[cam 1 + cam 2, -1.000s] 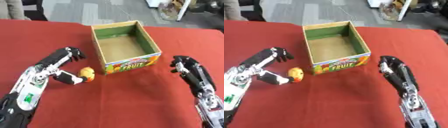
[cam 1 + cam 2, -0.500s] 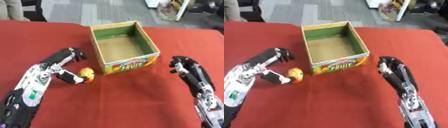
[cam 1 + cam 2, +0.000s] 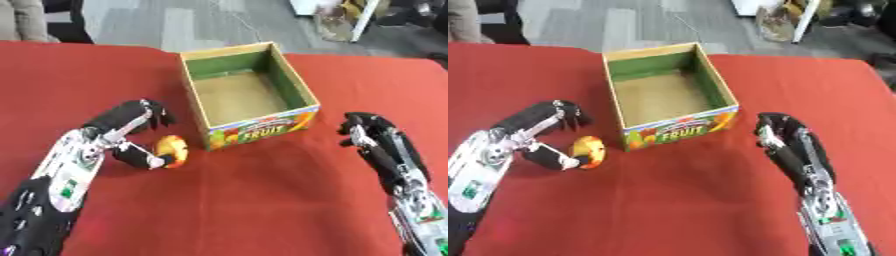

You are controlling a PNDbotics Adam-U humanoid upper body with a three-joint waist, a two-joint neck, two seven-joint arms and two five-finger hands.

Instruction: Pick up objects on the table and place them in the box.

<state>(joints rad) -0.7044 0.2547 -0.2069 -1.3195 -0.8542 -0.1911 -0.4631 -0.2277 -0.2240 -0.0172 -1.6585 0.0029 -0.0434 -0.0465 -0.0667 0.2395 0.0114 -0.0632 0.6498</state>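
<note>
A small orange and yellow fruit (image 3: 172, 150) lies on the red tablecloth, just left of the box's front corner. My left hand (image 3: 118, 132) is open around it from the left. Its thumb (image 3: 140, 157) touches the fruit's lower left side, and its fingers (image 3: 150, 112) arch above the fruit without touching it. The open cardboard box (image 3: 262, 127), green inside and printed FRUIT on its front, stands at the centre with nothing in it. To the right of the box, my right hand (image 3: 378, 141) is held open above the cloth, holding nothing.
The red table (image 3: 262, 210) stretches wide in front of the box and hands. Grey floor and some clutter lie beyond the table's far edge (image 3: 105, 45). A person's clothing shows at the top left corner.
My left hand's fingers have dipped slightly toward the fruit, with the thumb staying against it. The fruit, box and right hand have not moved.
</note>
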